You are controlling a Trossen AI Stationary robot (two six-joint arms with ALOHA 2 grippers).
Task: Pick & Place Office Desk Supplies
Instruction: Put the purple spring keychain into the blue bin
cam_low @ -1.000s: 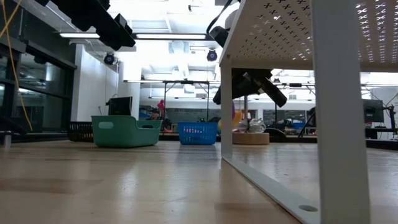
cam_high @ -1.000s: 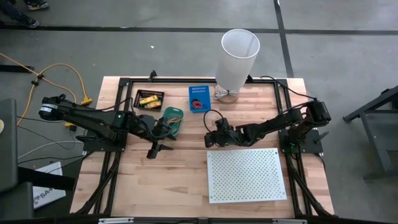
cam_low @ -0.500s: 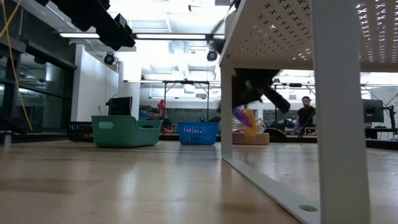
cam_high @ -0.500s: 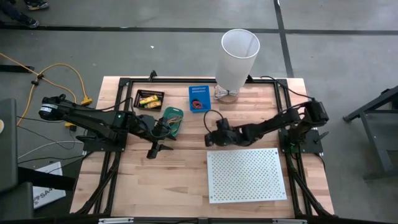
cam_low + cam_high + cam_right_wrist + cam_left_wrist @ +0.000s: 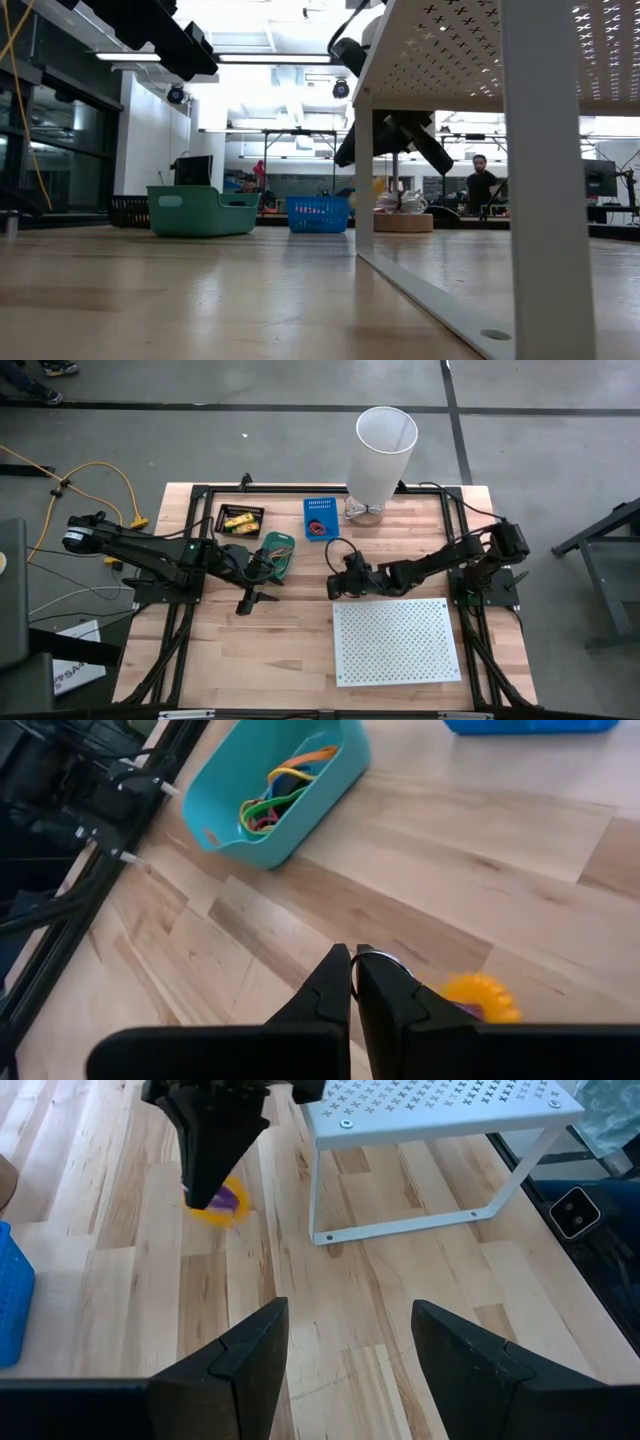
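Right gripper (image 5: 352, 982) fingers pinched; yellow-purple item (image 5: 478, 995) half hidden.

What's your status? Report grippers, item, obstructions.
Left gripper open, waiting near teal bin. Right gripper shut, low over table; yellow-and-purple item at its tips, grip unclear. White perforated board close by, not blocking.

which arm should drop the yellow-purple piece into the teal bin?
Right. Its claw is shut on the yellow-purple piece, above the table near the teal bin. The left claw is open and empty.
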